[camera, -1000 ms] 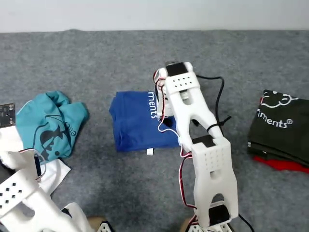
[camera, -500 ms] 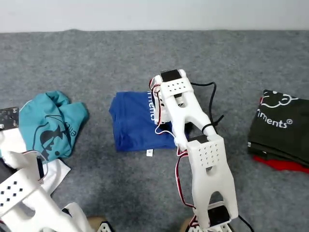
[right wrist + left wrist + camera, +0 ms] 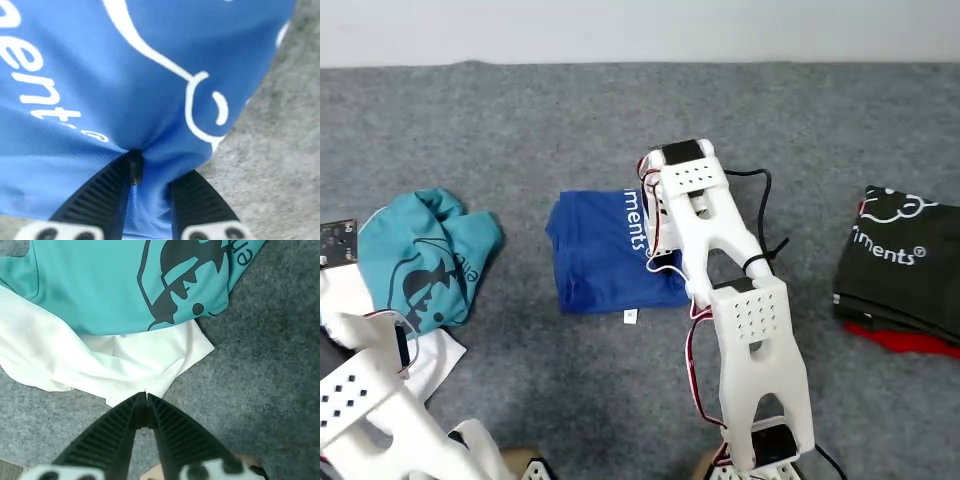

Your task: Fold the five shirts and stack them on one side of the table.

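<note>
on the table (image 3: 520, 110), the blue shirt (image 3: 595, 250) is being pinched at one edge by the right gripper (image 3: 152, 170), the folded stack (image 3: 900, 265) lying well to its right.

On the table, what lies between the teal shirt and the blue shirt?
Nothing: between the teal shirt and the blue shirt the grey table is bare, as the high view shows.

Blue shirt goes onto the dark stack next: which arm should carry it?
Right. The right tool pinches the blue shirt, on the side nearer the stack; the left tool sits shut by the white shirt, farther off.
</note>
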### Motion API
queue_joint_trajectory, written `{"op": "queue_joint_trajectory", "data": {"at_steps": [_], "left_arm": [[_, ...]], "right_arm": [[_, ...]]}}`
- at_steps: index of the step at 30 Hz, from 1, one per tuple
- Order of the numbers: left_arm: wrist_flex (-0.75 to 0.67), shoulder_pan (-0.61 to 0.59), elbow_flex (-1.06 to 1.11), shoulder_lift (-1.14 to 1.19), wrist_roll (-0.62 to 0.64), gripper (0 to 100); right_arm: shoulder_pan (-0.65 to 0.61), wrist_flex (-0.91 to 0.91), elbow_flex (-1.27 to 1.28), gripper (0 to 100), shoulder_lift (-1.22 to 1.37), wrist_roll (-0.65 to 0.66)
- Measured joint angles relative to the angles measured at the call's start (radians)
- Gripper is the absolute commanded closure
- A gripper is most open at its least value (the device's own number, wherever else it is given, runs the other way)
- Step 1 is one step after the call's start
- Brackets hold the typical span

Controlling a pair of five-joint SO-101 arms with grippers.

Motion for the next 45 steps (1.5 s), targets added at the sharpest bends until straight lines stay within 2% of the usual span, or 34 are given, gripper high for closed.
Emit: {"op": "queue_joint_trajectory", "data": {"at_steps": [3,6,12,19,21,27,33,37,40,42,45], "left_arm": [[0.0,0.0,0.0,0.0,0.0,99],[0.0,0.0,0.0,0.0,0.0,99],[0.0,0.0,0.0,0.0,0.0,99],[-0.028,0.0,0.032,0.0,0.0,99],[-0.041,0.0,0.049,0.0,0.0,99],[-0.051,0.0,0.055,0.0,0.0,99],[-0.06,0.0,0.055,0.0,0.0,99],[-0.077,0.0,0.055,0.0,0.0,99],[-0.08,0.0,0.055,0.0,0.0,99],[-0.08,0.0,0.055,0.0,0.0,99],[-0.08,0.0,0.055,0.0,0.0,99]], "right_arm": [[0.055,0.0,0.002,98.9,-0.032,0.117],[0.129,0.0,0.002,98.8,-0.087,0.301],[0.256,-0.018,0.002,98.8,-0.135,0.796],[0.316,-0.218,0.002,98.7,-0.135,1.209],[0.316,-0.256,0.005,98.1,-0.135,1.283],[0.316,-0.292,0.005,81.7,-0.135,1.289],[0.318,-0.275,-0.117,80.0,-0.135,1.02],[0.31,-0.226,-0.17,83.0,-0.135,0.895],[0.293,-0.186,-0.178,99.1,-0.135,0.798],[0.279,-0.173,-0.178,96.4,-0.135,0.727],[0.249,-0.161,-0.183,99.1,-0.112,0.614]]}}
